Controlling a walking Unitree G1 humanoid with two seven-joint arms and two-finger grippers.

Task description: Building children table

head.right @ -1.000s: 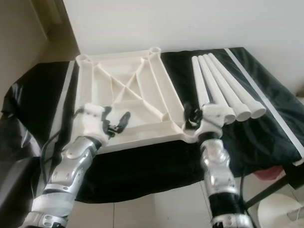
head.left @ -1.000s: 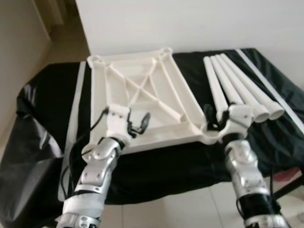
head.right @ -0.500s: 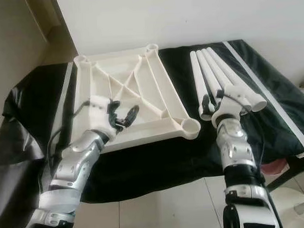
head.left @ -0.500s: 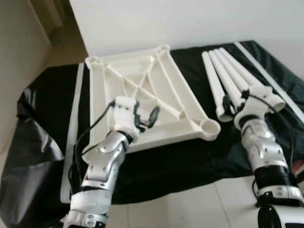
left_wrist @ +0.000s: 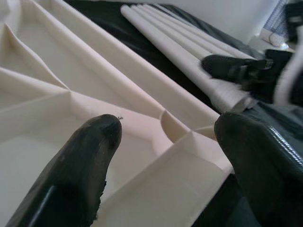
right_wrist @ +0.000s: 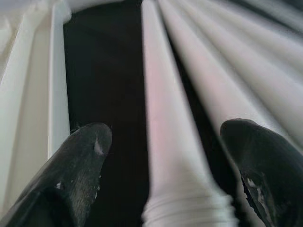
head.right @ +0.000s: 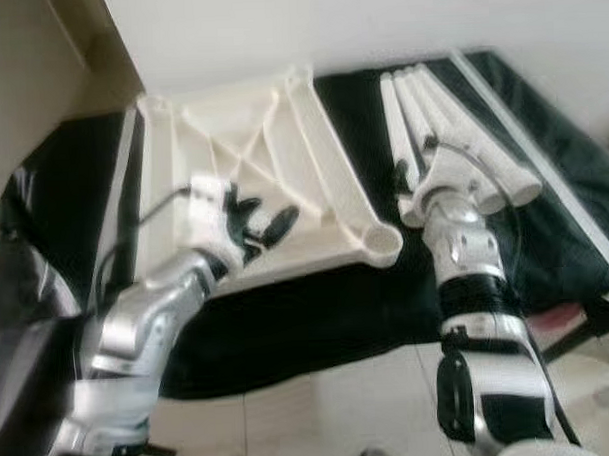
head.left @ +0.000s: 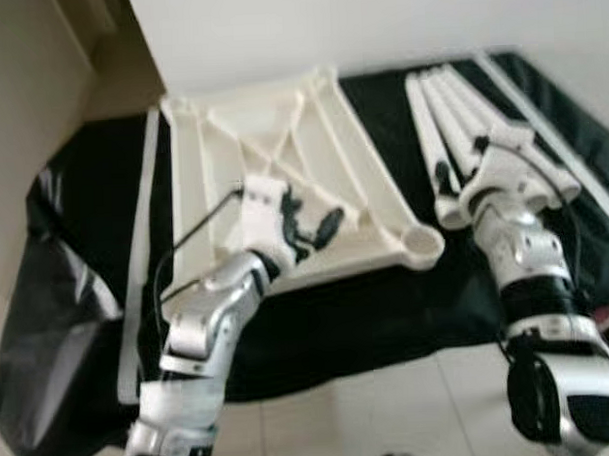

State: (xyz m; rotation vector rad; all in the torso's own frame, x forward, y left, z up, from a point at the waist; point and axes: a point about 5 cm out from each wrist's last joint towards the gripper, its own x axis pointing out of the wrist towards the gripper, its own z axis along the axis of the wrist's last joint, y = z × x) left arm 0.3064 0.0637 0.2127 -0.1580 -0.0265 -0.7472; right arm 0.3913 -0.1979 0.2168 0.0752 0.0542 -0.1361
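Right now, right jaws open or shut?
Open. The right gripper has its black fingers spread either side of the nearest table leg, not yet touching it.

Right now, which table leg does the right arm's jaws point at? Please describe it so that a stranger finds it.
On the black cloth, right of the upside-down white tabletop, four white legs lie side by side. It is the leg nearest the tabletop, between the open right jaws, threaded end toward the robot.

Both arms are jointed silver shells with black bands near the elbows, each capped by a white wrist block from which a thin black cable loops back behind the left gripper (head.left: 310, 228) and right gripper (head.left: 445, 178), both with rounded, scuffed black fingers (left_wrist: 85, 156).
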